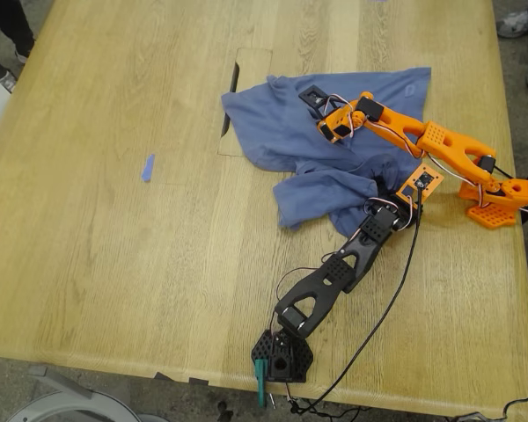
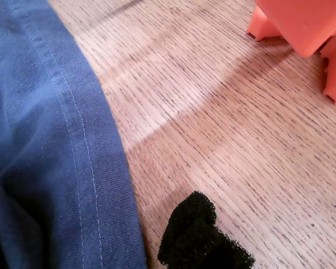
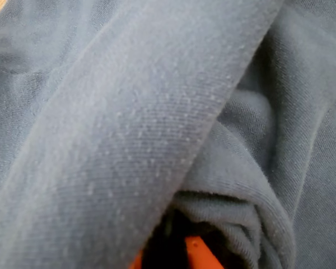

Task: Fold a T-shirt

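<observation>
The slate-blue T-shirt (image 1: 286, 132) lies crumpled on the wooden table, right of centre in the exterior view; a small print shows near its upper right corner. My first gripper (image 1: 390, 188), on the black arm, sits low at the shirt's edge nearest the orange base. In the first wrist view, one black foam fingertip (image 2: 199, 238) rests on bare wood beside the stitched hem (image 2: 73, 140); the other finger is out of view. My second gripper (image 1: 319, 98), on the orange arm, lies on the shirt's upper part. In the second wrist view, cloth (image 3: 129, 140) fills the picture and bunches around an orange finger (image 3: 200, 253).
The orange arm's base (image 1: 500, 200) stands at the exterior view's right and shows in the first wrist view (image 2: 308, 28). The black arm's base (image 1: 282, 356) is at the front edge, with a cable (image 1: 396, 290). A blue tape scrap (image 1: 148, 167) lies left. A table hatch (image 1: 249, 70) sits at the shirt's left end, partly under it.
</observation>
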You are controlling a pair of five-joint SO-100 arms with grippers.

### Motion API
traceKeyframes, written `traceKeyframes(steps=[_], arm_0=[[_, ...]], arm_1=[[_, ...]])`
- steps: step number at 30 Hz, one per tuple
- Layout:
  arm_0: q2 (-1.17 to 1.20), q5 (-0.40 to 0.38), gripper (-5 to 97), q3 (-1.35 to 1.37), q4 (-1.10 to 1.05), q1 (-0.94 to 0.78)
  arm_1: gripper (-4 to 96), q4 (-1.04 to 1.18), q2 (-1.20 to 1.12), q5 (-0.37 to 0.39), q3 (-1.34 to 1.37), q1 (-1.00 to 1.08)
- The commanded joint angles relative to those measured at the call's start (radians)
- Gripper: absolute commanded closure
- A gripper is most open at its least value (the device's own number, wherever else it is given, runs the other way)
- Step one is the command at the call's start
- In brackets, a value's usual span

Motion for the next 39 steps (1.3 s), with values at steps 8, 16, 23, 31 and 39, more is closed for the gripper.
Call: traceKeyframes(steps=[8, 16, 23, 31, 39], arm_0=[[-0.017, 0.193, 58, -0.037, 0.048, -0.075], [-0.017, 0.206, 79, -0.035, 0.034, -0.106], [-0.017, 0.227, 92, -0.034, 0.026, -0.150], [0.017, 0.242, 92, -0.034, 0.048, -0.189], [0.218, 0.227, 92, -0.034, 0.209, -0.296]], arm_1=[[91.4, 0.020, 0.140, -0.003, -0.017, 0.023], [91.4, 0.025, 0.153, -0.003, -0.017, 0.032], [91.4, 0.023, 0.172, -0.003, -0.017, 0.034], [91.4, 0.055, 0.233, -0.005, -0.017, 0.040], [91.4, 0.129, 0.333, -0.025, -0.017, 0.061]])
